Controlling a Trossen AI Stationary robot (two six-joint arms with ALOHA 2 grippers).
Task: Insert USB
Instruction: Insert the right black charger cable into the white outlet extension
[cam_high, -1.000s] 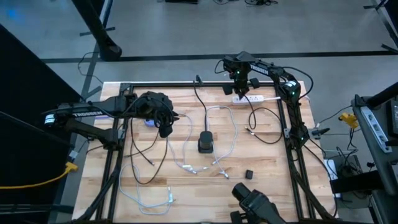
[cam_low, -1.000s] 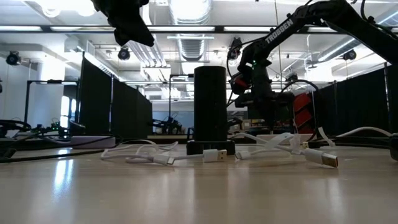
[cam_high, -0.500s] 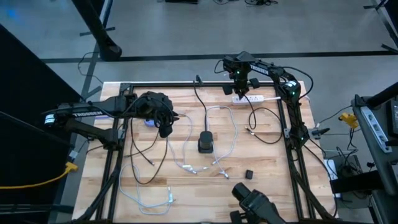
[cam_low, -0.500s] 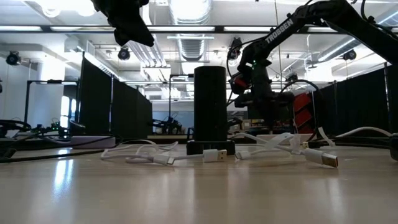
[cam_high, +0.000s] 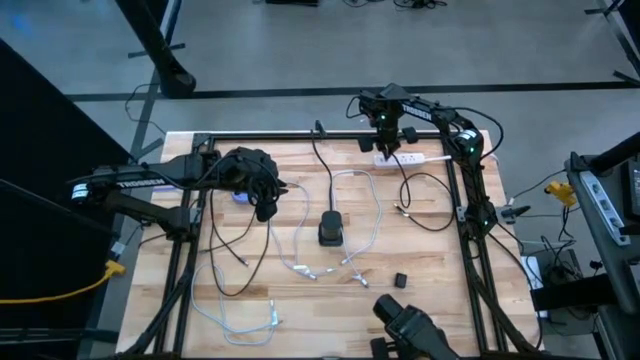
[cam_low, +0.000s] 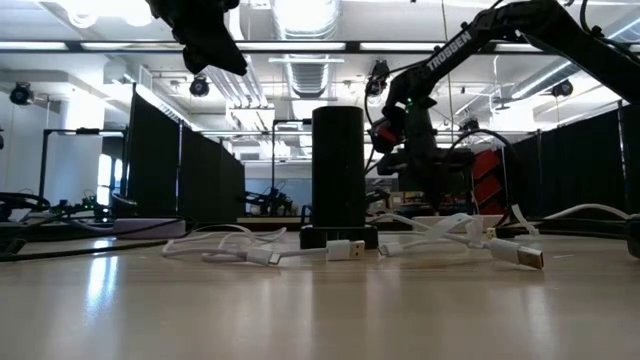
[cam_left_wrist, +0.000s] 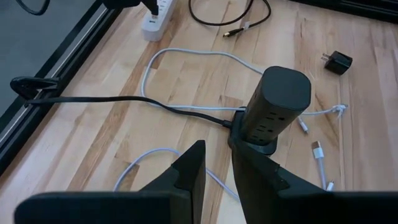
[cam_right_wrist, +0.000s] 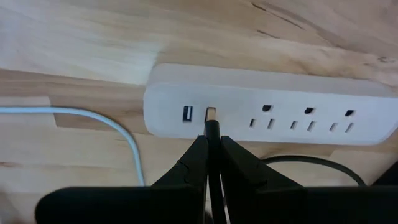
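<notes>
Nothing has visibly moved since the earlier frames: right tool (cam_right_wrist: 210, 163) stays clamped on the small, light, rigid USB plug (cam_right_wrist: 211, 118), apparently touching the white power strip (cam_right_wrist: 273, 106) port; grip behind its tip.

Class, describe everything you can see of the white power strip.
The white power strip is a long, rounded bar of plastic-looking material lying flat on the wooden table near its far right edge. Its face shows two USB ports, then three outlets. The right gripper, shut on a black USB plug, holds the plug's tip at the second port.
</notes>
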